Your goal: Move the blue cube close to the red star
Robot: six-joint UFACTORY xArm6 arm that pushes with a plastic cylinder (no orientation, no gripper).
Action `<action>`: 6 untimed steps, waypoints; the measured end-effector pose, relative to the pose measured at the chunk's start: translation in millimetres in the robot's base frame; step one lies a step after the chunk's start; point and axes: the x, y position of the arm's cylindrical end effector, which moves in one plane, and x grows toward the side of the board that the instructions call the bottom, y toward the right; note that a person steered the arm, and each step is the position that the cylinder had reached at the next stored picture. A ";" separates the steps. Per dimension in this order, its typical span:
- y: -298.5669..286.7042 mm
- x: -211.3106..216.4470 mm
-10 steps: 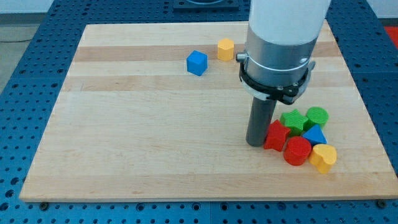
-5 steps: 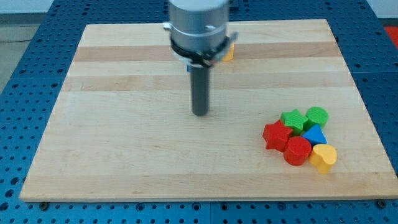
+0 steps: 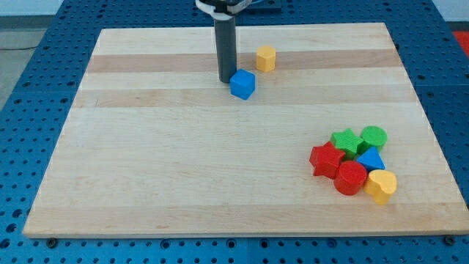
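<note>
The blue cube sits on the wooden board near the view's top, about midway across. My tip stands right against the cube's upper-left side, touching it or nearly so. The red star lies far off at the view's lower right, at the left edge of a cluster of blocks.
A yellow hexagonal block sits just up and right of the blue cube. By the red star are a green star, a green cylinder, a blue triangle, a red cylinder and a yellow heart.
My tip went from beside the red star to the board's middle, then up to the blue cube's upper left. The cube has shifted slightly down and right.
</note>
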 end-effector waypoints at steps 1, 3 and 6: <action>6.6 19.5; 13.3 -25.7; 34.1 50.7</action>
